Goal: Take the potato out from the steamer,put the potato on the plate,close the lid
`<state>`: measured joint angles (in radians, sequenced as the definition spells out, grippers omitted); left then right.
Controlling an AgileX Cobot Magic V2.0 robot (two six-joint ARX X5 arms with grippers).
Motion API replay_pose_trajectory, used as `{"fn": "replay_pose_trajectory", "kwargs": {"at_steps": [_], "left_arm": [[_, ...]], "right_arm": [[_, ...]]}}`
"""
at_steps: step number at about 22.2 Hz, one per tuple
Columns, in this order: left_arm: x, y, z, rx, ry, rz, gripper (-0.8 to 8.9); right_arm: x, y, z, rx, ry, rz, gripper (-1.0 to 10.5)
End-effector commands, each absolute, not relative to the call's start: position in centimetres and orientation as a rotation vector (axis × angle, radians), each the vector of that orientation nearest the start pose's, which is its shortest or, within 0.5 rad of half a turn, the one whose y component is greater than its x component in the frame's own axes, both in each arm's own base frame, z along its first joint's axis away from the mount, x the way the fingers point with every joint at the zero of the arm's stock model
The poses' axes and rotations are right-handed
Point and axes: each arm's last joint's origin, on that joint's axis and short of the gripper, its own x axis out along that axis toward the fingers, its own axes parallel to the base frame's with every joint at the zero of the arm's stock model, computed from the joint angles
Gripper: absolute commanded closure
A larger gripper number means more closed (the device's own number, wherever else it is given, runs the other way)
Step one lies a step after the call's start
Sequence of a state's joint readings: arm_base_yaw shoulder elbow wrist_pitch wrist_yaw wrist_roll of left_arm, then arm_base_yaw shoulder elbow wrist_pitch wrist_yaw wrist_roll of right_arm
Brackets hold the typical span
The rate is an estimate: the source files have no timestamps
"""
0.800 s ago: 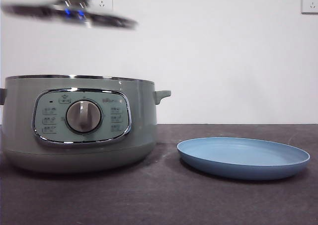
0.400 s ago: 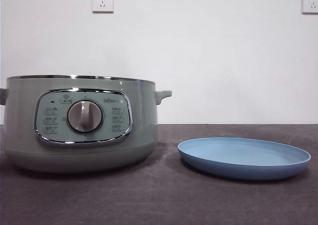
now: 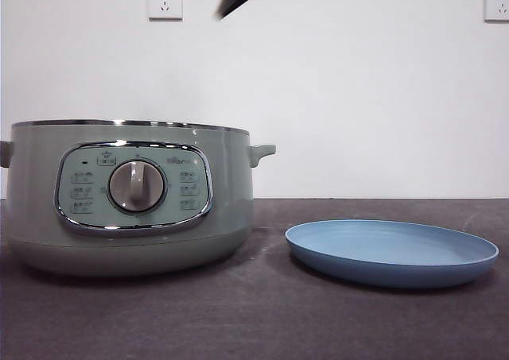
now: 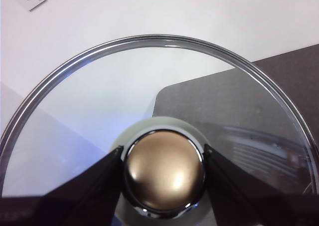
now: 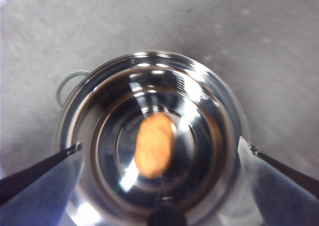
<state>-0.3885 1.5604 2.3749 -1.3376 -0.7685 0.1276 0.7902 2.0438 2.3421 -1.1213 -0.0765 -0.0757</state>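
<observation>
Lid off, left gripper clamped on its knob. Right gripper, jaws apart, above steamer; potato inside. Plate bare; transfer and closing remain.

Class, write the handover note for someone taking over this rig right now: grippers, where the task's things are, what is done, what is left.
Left gripper: shut on the lid by its knob, held up clear of the pot.
Right gripper: open, high above the open steamer, holding nothing.
Potato: lying in the middle of the steamer's steel bowl.
Plate: on the table beside the steamer, nothing on it.
Done: lid off.
Left: lift the potato out, set it on the plate, put the lid back.
</observation>
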Motion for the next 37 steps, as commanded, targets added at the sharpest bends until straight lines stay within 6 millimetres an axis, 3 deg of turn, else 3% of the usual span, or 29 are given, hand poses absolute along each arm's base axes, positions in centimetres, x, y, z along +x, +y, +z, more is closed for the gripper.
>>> {"fn": "replay_pose_trajectory", "kwargs": {"at_steps": [1, 6, 10, 12, 13, 14, 16, 19, 21, 24, 28, 30, 32, 34, 37], "left_arm": [[20.3, -6.1, 54.2, 0.436, 0.491, 0.351, 8.21], [20.3, -6.1, 54.2, 0.434, 0.491, 0.346, 8.21], [20.3, -6.1, 54.2, 0.429, 0.490, 0.346, 8.21], [20.3, -6.2, 54.2, 0.426, 0.491, 0.332, 8.21], [20.3, -6.2, 54.2, 0.421, 0.493, 0.311, 8.21], [20.3, -6.3, 54.2, 0.417, 0.494, 0.295, 8.21], [20.3, -6.3, 54.2, 0.417, 0.494, 0.295, 8.21], [20.3, -6.3, 54.2, 0.417, 0.494, 0.295, 8.21], [20.3, -6.3, 54.2, 0.417, 0.494, 0.295, 8.21], [20.3, -6.3, 54.2, 0.417, 0.494, 0.295, 8.21], [20.4, -6.6, 54.1, 0.393, 0.501, 0.199, 8.21], [20.4, -6.8, 54.0, 0.373, 0.505, 0.125, 8.19], [20.4, -7.0, 54.0, 0.354, 0.508, 0.050, 8.19], [20.5, -7.3, 53.9, 0.330, 0.509, -0.041, 8.19], [20.5, -7.4, 53.9, 0.315, 0.509, -0.104, 8.19]], "right_arm": [[30.5, 32.6, 36.6, -0.441, 0.810, 0.837, 3.8], [32.1, 35.9, 30.2, -0.516, 0.916, 0.838, 3.8], [33.3, 37.1, 25.5, -0.555, 1.012, 0.828, 3.8], [33.6, 37.4, 24.1, -0.573, 1.034, 0.831, 3.8], [33.7, 37.5, 23.9, -0.571, 1.031, 0.831, 4.2], [33.8, 37.6, 24.0, -0.568, 1.021, 0.831, 5.4], [33.7, 37.6, 24.0, -0.580, 1.017, 0.840, 9.3], [33.8, 37.3, 23.9, -0.590, 1.036, 0.844, 9.6], [33.7, 37.1, 25.3, -0.574, 0.998, 0.848, 9.6], [32.6, 34.2, 32.6, -0.503, 0.848, 0.835, 9.5], [28.3, 25.6, 44.9, -0.375, 0.608, 0.769, 9.6], [26.0, 20.8, 48.5, -0.338, 0.567, 0.713, 9.6], [24.7, 17.0, 50.1, -0.302, 0.583, 0.638, 9.6], [24.4, 14.8, 49.9, -0.290, 0.670, 0.576, 9.6], [25.8, 12.7, 49.4, -0.183, 0.725, 0.460, 9.6]]}}
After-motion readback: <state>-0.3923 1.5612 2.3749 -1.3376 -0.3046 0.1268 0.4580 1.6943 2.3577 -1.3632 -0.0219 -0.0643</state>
